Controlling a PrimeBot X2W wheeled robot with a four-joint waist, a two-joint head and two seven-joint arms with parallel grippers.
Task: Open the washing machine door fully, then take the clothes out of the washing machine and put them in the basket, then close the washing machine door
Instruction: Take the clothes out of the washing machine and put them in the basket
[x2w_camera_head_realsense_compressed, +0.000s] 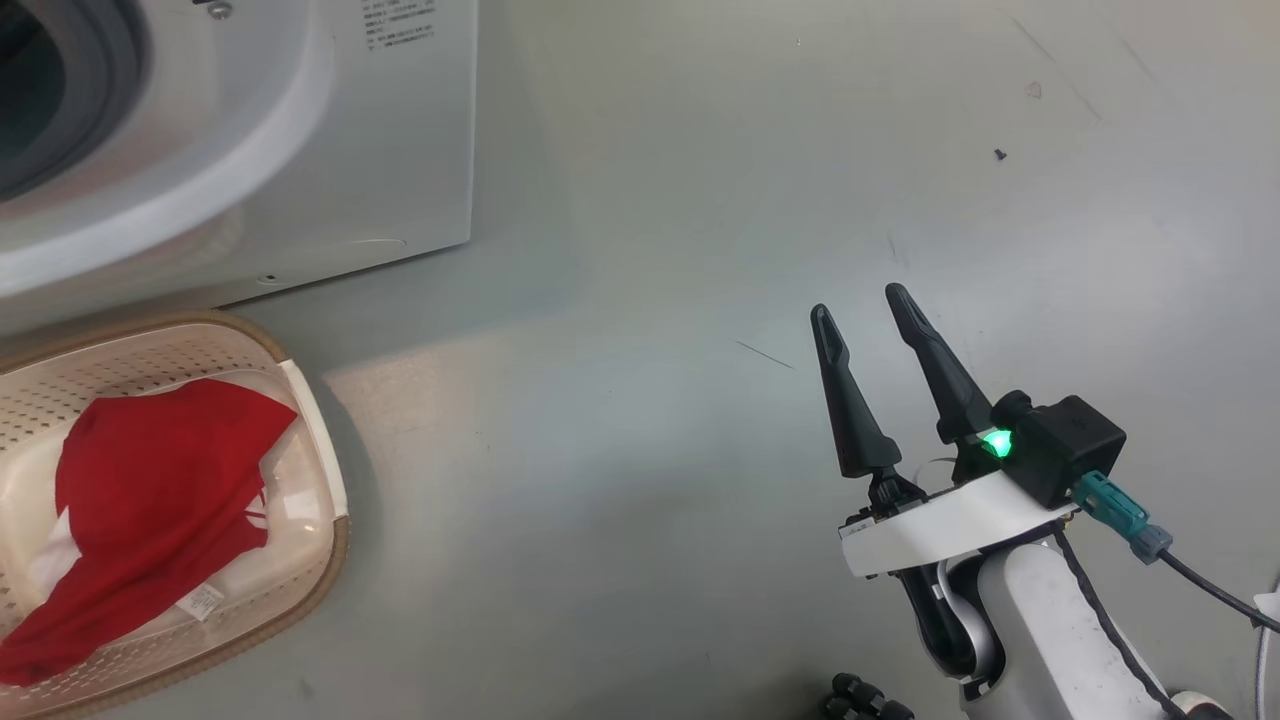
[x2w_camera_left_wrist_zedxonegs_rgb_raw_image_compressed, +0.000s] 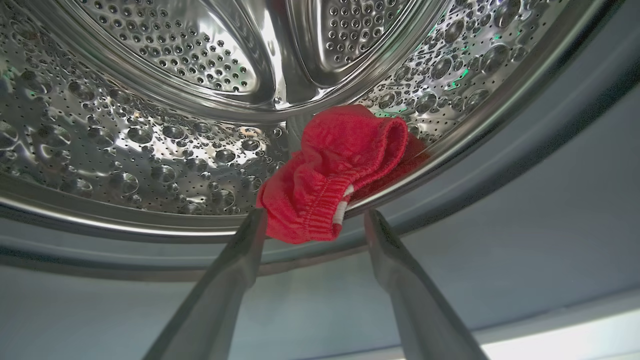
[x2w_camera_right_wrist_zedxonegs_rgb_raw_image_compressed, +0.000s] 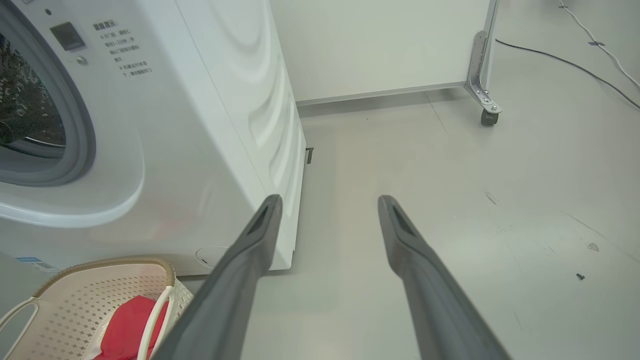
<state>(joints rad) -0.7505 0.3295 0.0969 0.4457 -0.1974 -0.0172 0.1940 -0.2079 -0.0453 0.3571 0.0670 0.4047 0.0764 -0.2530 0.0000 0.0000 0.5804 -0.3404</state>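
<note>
Left claw (x2w_camera_left_wrist_zedxonegs_rgb_raw_image_compressed: 315, 214) wide, empty. Red garment (x2w_camera_left_wrist_zedxonegs_rgb_raw_image_compressed: 340, 160) dead ahead at drum (x2w_camera_left_wrist_zedxonegs_rgb_raw_image_compressed: 150, 145) lip, frame centre, lower edge between fingertips (x2w_camera_left_wrist_zedxonegs_rgb_raw_image_compressed: 254, 227). Right claw (x2w_camera_head_realsense_compressed: 857, 300) wide, well apart.

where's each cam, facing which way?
Head: on the head, facing down at floor, washing machine, basket holding red clothes; right gripper open, lower right.
Left wrist: on left arm, facing into drum at red garment; left gripper open.
Right wrist: on right arm, facing machine's corner and floor; own fingers.
Shared: basket, head and right wrist.
</note>
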